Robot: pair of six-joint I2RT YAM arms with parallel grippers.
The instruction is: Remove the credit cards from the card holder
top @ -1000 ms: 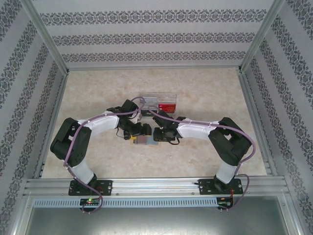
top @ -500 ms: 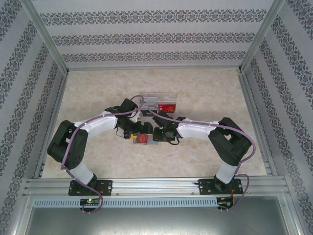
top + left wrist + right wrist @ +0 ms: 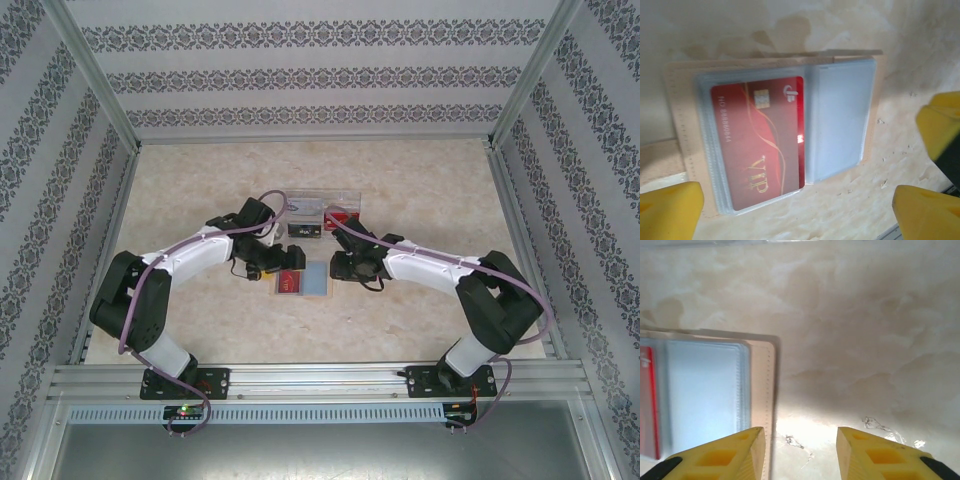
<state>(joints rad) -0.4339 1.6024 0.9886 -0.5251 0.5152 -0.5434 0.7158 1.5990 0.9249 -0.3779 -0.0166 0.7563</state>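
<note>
You have the card holder point(image 3: 303, 281) lying open on the worktop point(image 3: 420, 190) between left claw point(image 3: 797, 207) and right claw point(image 3: 800, 450), both spread and empty. Its red card point(image 3: 760, 140) sits sleeved, so removal looks unfinished.

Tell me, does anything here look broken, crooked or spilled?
Nothing stands out. The card holder lies open and flat on the table, a red card tucked neatly in one sleeve.

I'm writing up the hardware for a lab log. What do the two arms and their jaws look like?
The left arm and right arm both have black joint housings and white link covers, with a purple cable looping along each. The jaws are bright yellow with black behind them, and the right pair has square recesses.
</note>
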